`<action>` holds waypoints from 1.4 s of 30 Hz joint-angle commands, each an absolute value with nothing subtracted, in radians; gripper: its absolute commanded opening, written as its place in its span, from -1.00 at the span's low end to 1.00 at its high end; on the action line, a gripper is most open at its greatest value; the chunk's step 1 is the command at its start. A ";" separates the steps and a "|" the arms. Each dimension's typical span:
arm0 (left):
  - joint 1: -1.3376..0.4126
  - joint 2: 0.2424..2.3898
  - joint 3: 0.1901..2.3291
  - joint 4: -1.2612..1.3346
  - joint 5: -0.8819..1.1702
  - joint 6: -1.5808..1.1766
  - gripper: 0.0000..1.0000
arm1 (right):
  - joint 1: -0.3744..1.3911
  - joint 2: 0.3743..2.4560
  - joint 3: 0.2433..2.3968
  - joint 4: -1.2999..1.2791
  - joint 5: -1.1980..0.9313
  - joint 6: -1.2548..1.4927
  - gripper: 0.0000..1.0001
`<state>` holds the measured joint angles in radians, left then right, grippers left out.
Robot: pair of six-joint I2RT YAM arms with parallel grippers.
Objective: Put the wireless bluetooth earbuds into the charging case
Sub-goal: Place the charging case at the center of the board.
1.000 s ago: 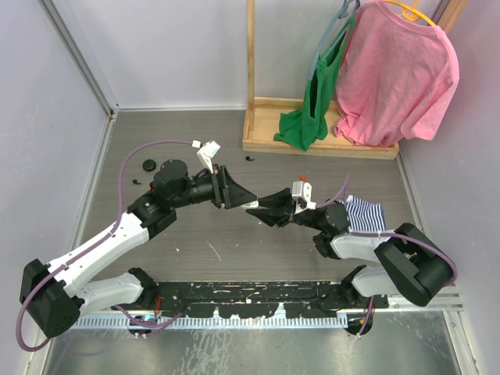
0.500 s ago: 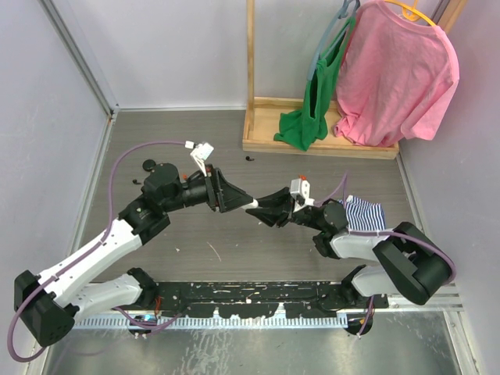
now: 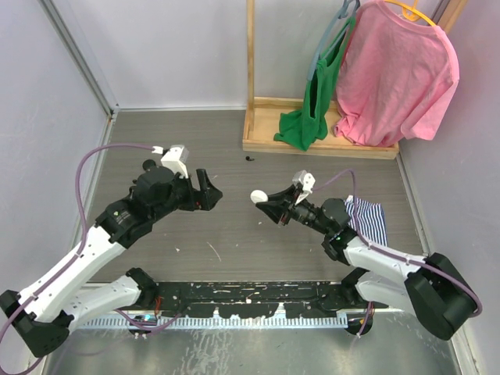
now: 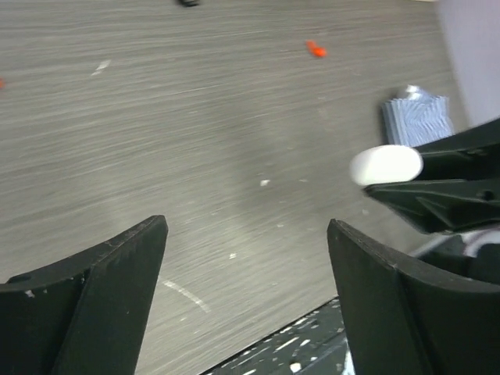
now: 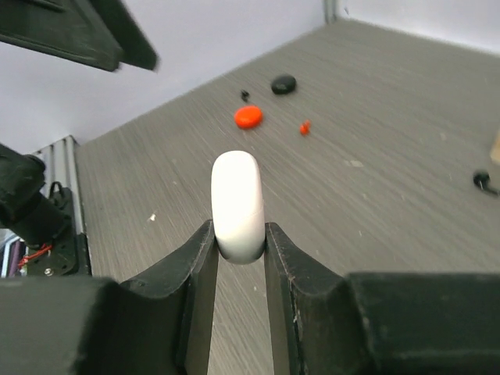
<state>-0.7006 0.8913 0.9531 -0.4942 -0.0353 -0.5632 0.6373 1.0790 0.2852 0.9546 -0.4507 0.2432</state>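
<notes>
The white round charging case [image 5: 237,205] stands on edge above the table, with my right gripper [image 5: 237,234] shut on its lower part; a thin seam crosses it. From above, the case [image 3: 258,195] pokes out of the right gripper [image 3: 269,205] near mid-table. My left gripper [image 3: 207,191] hangs to its left, open and empty, a clear gap away. The left wrist view shows the open left gripper [image 4: 246,258] over bare table, the case [image 4: 385,166] at right. A tiny red earbud [image 5: 305,127] and black earbuds [image 5: 245,95] lie on the table.
A red disc [image 5: 248,117] and a black disc [image 5: 283,83] lie on the far left of the table. Another small black piece [image 3: 249,158] lies near the wooden rack [image 3: 312,144] with a pink shirt and green cloth. A striped cloth [image 3: 367,219] lies by the right arm.
My left gripper has drawn back to the left, away from the case, and its jaws have opened wide. The right gripper still holds the white case, which now shows plainly.
</notes>
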 commanded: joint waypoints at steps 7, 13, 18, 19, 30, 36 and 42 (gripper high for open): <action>-0.696 0.839 1.092 -0.858 -0.442 -0.462 0.96 | 0.557 0.983 0.384 0.338 -0.220 0.368 -0.89; -0.696 0.819 1.116 -0.875 -0.553 -0.348 0.96 | 0.391 1.016 0.391 0.190 -0.231 0.449 -0.89; -0.696 0.831 1.069 -0.817 -0.618 -0.297 0.96 | 0.218 1.061 0.358 0.183 -0.296 0.517 -0.89; -0.694 0.835 1.055 -0.795 -0.627 -0.295 0.96 | 0.192 1.077 0.357 0.184 -0.315 0.524 -0.88; -0.577 0.838 0.976 -0.775 -0.588 -0.299 0.96 | 0.081 1.305 0.385 0.172 -0.399 0.542 -0.69; -0.514 0.825 0.970 -0.779 -0.558 -0.319 0.96 | 0.064 1.313 0.388 0.122 -0.383 0.533 -0.37; -0.465 0.814 0.967 -0.779 -0.516 -0.327 0.96 | 0.064 1.239 0.385 0.040 -0.347 0.518 0.01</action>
